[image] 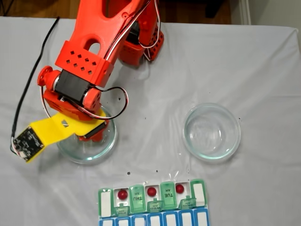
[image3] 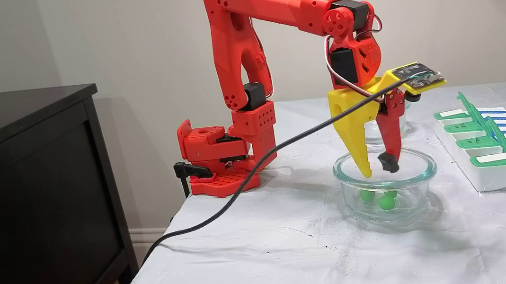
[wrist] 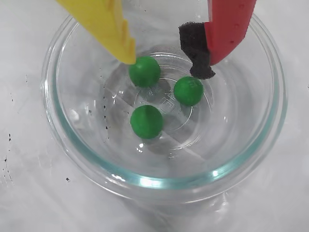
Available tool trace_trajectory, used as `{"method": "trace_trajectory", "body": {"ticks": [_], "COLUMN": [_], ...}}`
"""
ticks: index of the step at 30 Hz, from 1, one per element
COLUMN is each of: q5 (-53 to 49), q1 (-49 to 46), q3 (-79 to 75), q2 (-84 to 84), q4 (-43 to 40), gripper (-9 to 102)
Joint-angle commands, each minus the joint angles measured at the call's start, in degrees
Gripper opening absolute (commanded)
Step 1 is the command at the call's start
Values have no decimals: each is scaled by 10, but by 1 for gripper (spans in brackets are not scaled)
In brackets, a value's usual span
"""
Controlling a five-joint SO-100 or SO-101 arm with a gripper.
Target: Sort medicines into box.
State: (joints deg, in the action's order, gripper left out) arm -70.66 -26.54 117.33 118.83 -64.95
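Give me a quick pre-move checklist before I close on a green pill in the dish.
1. Gripper open: ok, yellow finger and red finger stand apart.
2. Green pills present in the glass dish: ok, three.
3. Target centred between the fingers: not ok, the nearest pill lies below the yellow tip.
4. Fingers inside the dish rim: ok in a fixed view.
5. Pill organizer has open compartments: ok, three hold red pills.
6. Free open slot for green: cannot tell.

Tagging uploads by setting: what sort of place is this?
Probably a room at home, not a lab: a cloth-covered table, a dark wooden cabinet beside it, plain wall with baseboard.
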Motion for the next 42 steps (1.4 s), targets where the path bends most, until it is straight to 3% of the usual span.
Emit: {"method": "trace_trajectory", "body": {"ticks": [1,22,42], "q5": [-15,75,41], "q1": [-1,44,64], "q3": [-36,-20,-2], "q2": [8,-37,-68], "q4": [4,90,86], "gripper": [19,21,22]}}
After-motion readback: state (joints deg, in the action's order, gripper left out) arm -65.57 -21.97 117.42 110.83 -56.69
